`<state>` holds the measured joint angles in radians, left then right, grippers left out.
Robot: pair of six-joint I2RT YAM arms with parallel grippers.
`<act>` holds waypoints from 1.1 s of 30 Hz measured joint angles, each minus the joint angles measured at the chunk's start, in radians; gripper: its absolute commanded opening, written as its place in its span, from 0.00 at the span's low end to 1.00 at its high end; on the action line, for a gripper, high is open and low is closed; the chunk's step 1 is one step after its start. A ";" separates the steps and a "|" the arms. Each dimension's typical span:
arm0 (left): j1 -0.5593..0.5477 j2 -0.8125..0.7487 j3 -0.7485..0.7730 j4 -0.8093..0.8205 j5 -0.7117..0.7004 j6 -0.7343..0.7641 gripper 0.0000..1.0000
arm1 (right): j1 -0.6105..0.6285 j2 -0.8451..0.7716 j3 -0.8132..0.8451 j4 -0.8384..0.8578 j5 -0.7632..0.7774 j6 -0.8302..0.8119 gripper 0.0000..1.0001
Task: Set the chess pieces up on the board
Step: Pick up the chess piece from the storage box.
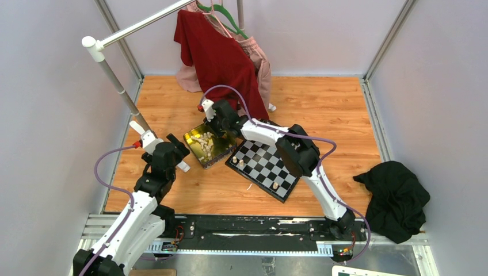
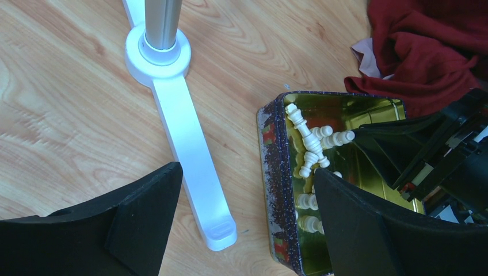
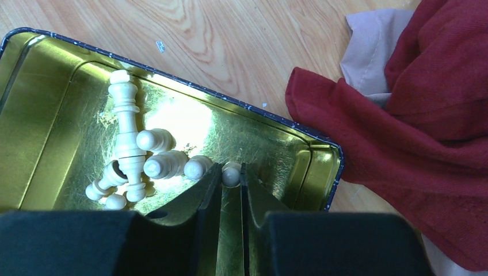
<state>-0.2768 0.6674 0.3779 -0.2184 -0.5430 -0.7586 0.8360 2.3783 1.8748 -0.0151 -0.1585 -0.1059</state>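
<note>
Plenty of cream chess pieces (image 3: 164, 165) loose on the floor of the gold tin (image 3: 52, 86), all toppled. Only three pale ones upright on the board (image 1: 259, 164), two at its left corner and one near its lower edge.

Right in among the heap with the right gripper (image 3: 231, 169): fingers (image 3: 201, 195) drawn nearly together, apparently nipping a small pawn (image 3: 231, 174) by its round head at the very tips. Hard to read that pawn's long axis, with the body hidden behind the fingers. Just left of the tips, three more pawns side by side, and beyond them a tall piece (image 3: 126, 115) stretched top to bottom of the right wrist view.

Nearer by far than the left gripper (image 2: 247, 172), which is spread wide and holding nothing, with one finger over the wood, the other over the tin, close to the white rack foot (image 2: 190, 149).

Seen from above, board just lower right of the tin, corners almost meeting. Probably best to lift clear of the tin rim first, then swing toward the lower right, minding the red garment (image 3: 437, 115) just beside the tin's far corner.
</note>
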 measured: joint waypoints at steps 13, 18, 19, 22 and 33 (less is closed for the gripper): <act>0.000 -0.006 0.000 -0.001 -0.001 0.000 0.90 | 0.000 -0.024 -0.049 0.039 0.003 -0.014 0.00; 0.000 -0.009 0.000 -0.002 -0.003 0.000 0.90 | -0.001 -0.050 -0.084 0.045 0.011 -0.023 0.00; 0.000 -0.009 0.000 -0.003 -0.004 0.000 0.90 | -0.001 -0.057 -0.091 0.046 0.012 -0.025 0.00; 0.000 -0.009 0.000 -0.008 -0.008 0.000 0.90 | -0.002 -0.074 -0.101 0.047 0.014 -0.028 0.00; 0.000 -0.009 0.000 -0.015 -0.010 0.000 0.90 | -0.001 -0.265 -0.265 0.074 0.043 -0.034 0.00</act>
<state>-0.2768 0.6586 0.3779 -0.2337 -0.5529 -0.7589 0.8349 2.1132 1.6096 0.0589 -0.1158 -0.1402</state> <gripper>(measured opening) 0.900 0.189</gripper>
